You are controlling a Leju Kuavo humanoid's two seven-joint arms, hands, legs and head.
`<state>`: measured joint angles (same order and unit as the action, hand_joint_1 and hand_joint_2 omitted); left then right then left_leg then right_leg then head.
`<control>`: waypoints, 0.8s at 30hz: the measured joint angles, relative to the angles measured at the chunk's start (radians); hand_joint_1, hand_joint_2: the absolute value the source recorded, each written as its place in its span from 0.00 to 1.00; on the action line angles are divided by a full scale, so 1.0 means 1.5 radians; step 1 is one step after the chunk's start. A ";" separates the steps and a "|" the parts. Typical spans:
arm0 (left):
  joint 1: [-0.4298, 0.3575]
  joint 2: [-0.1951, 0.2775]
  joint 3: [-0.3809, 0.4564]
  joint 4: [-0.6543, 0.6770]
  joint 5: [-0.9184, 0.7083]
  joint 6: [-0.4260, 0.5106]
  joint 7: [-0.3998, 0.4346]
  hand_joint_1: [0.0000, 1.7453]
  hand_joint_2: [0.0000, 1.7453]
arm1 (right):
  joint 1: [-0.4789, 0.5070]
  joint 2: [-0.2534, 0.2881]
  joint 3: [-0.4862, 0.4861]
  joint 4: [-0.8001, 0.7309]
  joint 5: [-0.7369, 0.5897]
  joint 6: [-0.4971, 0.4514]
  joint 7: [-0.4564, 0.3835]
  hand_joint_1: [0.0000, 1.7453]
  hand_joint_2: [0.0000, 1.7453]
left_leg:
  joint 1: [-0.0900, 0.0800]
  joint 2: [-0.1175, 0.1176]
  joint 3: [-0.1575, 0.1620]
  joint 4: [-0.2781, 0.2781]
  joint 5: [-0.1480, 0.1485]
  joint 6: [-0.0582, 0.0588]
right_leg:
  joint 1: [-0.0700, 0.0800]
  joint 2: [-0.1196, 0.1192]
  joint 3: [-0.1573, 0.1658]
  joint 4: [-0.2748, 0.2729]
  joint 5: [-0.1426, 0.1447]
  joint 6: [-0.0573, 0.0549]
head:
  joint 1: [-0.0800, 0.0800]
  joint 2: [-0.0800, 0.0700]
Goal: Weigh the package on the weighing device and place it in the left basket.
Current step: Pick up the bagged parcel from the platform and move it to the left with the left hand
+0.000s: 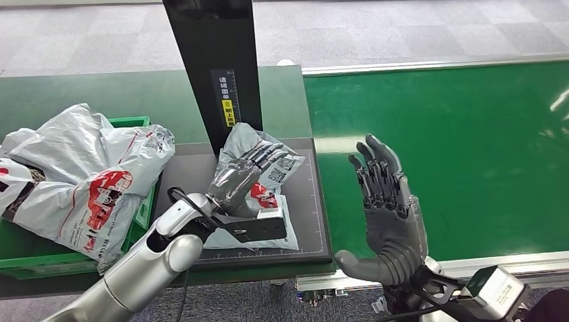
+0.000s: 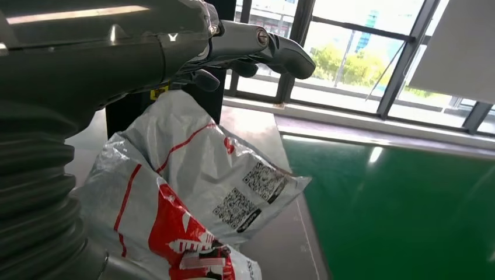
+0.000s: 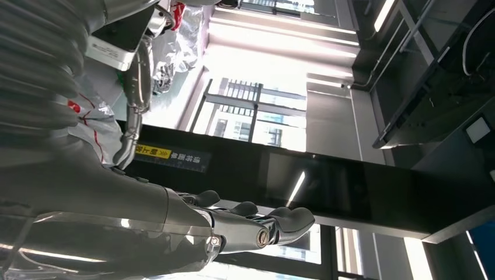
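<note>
Right now we are resting our left hand (image 1: 243,176) on a crinkled grey plastic mailer package with red print and QR codes (image 1: 282,164), which is lying on the flat black weighing platform (image 1: 314,221) at the foot of a tall black column carrying a yellow label (image 1: 212,67). Our fingers (image 1: 263,155) are lying stretched across the top of the bag; whether they are actually gripping it or only pressing on it, we cannot tell. In the left wrist view the same package (image 2: 198,192) is sitting just under our hand (image 2: 251,49), its QR codes facing up and the red print nearest the wrist.

We are holding our right hand (image 1: 386,215) up over the green conveyor belt (image 1: 470,154), palm raised, fingers spread apart and carrying nothing; it is standing well clear of the package. The right wrist view is showing that hand (image 3: 245,224) with its fingers extended in front of the black column (image 3: 327,186).

To the left of the platform, a green plastic basket (image 1: 131,121) is holding a heap of other grey mailer bags with red print (image 1: 80,174), which are spilling over its near rim.
</note>
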<state>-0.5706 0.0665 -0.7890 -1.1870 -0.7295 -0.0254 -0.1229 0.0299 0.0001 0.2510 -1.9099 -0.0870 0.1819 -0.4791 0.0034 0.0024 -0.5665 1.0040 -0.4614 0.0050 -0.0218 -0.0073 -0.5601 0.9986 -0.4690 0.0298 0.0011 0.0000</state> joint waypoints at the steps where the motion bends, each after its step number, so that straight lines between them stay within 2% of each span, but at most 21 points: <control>1: -0.003 0.001 -0.003 0.008 0.005 -0.001 0.000 0.00 1.00 | 0.000 0.001 0.000 0.000 0.002 0.000 -0.001 0.00 1.00 | 0.000 0.000 0.000 0.000 0.000 0.000 | 0.000 0.000 0.000 0.000 0.000 0.000 | 0.000 0.000; 12: -0.020 0.010 -0.024 0.071 0.016 -0.003 -0.005 0.00 1.00 | -0.002 0.007 0.000 0.002 0.010 -0.005 -0.002 0.00 1.00 | 0.000 0.000 0.000 0.000 0.000 0.000 | 0.000 0.000 0.000 0.000 0.000 0.000 | 0.000 0.000; 24: -0.016 0.021 -0.051 0.137 0.017 0.011 -0.026 0.00 1.00 | -0.002 0.007 0.000 0.013 0.016 0.001 -0.013 0.00 1.00 | 0.000 0.000 0.000 0.000 0.000 0.000 | 0.000 0.000 0.000 0.000 0.000 0.000 | 0.000 0.000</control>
<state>-0.5944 0.0974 -0.8654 -0.9815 -0.7042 -0.0089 -0.1618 0.0270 0.0103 0.2510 -1.8902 -0.0626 0.1837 -0.4988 0.0034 0.0023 -0.5667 1.0040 -0.4613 0.0049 -0.0218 -0.0074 -0.5601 0.9991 -0.4690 0.0298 0.0011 0.0000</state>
